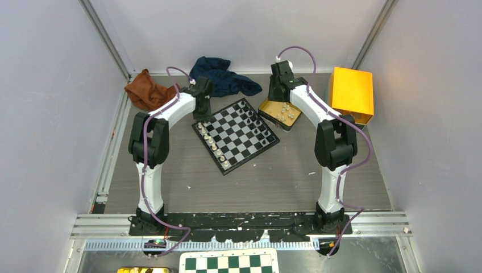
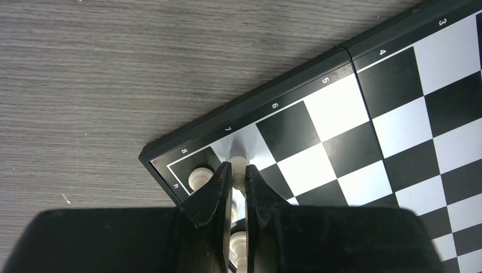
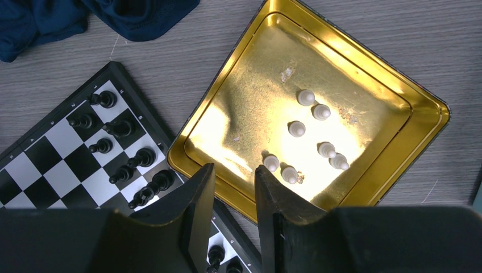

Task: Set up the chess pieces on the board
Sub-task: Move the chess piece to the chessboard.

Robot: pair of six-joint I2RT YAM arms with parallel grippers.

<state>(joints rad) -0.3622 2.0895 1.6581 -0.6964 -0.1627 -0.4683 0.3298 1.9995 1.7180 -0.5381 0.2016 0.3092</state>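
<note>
The board (image 1: 239, 136) lies turned at an angle between the arms. Cream-white chess pieces (image 1: 213, 142) line its left edge and black ones (image 1: 256, 120) its right edge. My left gripper (image 2: 237, 168) is over the board's far left corner, shut on a white piece (image 2: 237, 158) that stands on the pale square beside the corner. Another white piece (image 2: 199, 176) fills the corner square. My right gripper (image 3: 234, 169) hangs open and empty over the near rim of a gold tin (image 3: 250, 108) holding several white pieces (image 3: 296, 129). Black pieces (image 3: 122, 128) stand to its left.
A yellow box (image 1: 352, 94) sits at the back right. A navy cloth (image 1: 221, 77) and a brown cloth (image 1: 149, 91) lie behind the board. A green-and-white checkered sheet (image 1: 230, 263) lies below the arm bases.
</note>
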